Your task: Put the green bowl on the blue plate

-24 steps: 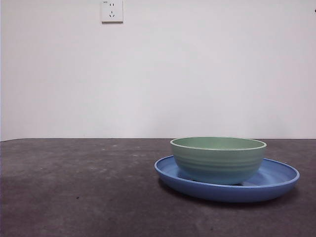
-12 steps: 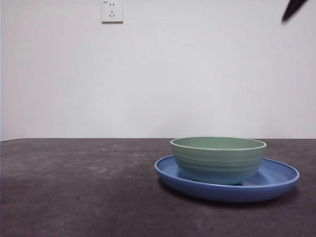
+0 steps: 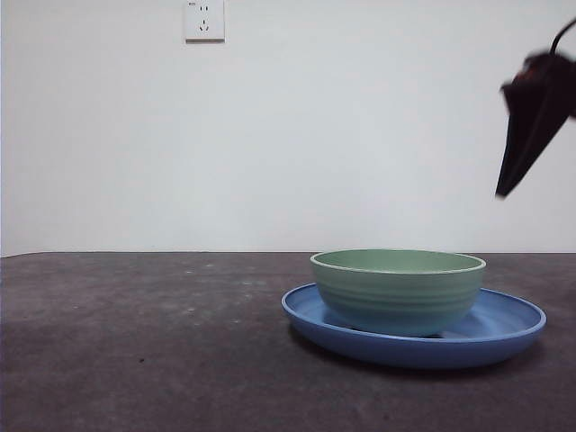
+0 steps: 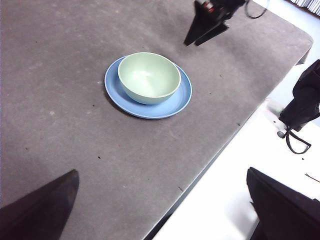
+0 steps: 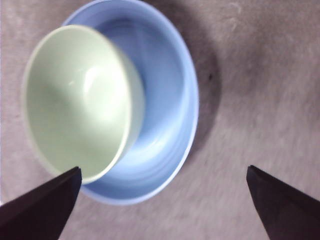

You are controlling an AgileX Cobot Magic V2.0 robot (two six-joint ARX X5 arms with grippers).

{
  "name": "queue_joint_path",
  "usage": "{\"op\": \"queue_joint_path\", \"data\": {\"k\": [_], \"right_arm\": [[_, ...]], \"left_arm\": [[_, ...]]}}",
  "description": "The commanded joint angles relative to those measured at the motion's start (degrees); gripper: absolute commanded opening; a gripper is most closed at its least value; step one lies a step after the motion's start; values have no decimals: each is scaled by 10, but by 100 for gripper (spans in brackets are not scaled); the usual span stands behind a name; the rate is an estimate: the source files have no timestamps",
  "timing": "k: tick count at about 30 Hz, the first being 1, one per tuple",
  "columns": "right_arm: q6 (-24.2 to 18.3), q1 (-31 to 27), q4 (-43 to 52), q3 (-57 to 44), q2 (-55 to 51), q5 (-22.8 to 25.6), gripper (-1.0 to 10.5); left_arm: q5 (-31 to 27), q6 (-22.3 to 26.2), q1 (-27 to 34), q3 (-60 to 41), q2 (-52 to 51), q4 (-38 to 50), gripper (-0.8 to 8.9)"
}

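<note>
Worktop (image 3: 135, 342): dark grey, matte, filling the lower frame. We read no writing on it.

Blue plate (image 3: 504, 328): lower right of the front view, flat on the worktop.

Green bowl (image 3: 398, 290): seated inside the plate, off-centre, unheld. We judge the task still under way.

Right end effector (image 3: 531, 117): new at the upper right edge, larger than half a second ago; jaws spread wide, empty, above the crockery.

Left end effector (image 4: 160, 210): high, jaws wide apart, empty.

Wall socket (image 3: 204, 20): upper left; marking illegible.
</note>
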Motion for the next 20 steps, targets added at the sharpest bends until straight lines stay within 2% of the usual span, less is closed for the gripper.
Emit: {"op": "queue_joint_path", "data": {"k": [1,8,14,20], "right_arm": [[-22,-1,30,10,38,-2,450],[-24,0,76,10,99,-4,321],[-29,5,100,10,135,-21,311],[-31,10,115,10,166,-41,241]], "left_arm": [[5,-1,-3,6,2,7,592],[5,-1,-3,6,2,7,592],[5,-1,-3,6,2,8,592],[5,-1,-3,6,2,8,592]]}}
